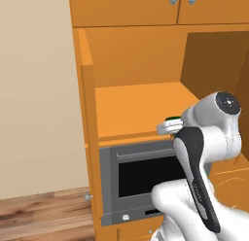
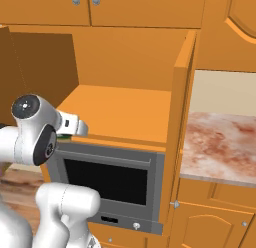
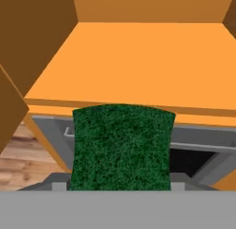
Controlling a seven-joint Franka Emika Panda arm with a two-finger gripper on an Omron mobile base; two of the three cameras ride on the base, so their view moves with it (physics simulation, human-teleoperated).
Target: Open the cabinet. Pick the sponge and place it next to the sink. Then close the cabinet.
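The cabinet stands open, with both tall doors swung out and its orange shelf bare. My gripper hangs just in front of the shelf's front edge, above the oven. It is shut on the sponge, whose dark green face shows between the fingers in the hand view. Only a sliver of green sponge shows at the hand in the left base view, and the sponge peeks out below the wrist in the right base view. The sink is out of view.
A grey oven sits under the shelf. The open left door and right door flank the arm. A marbled countertop lies to the right, short orange doors above, and wood floor at the lower left.
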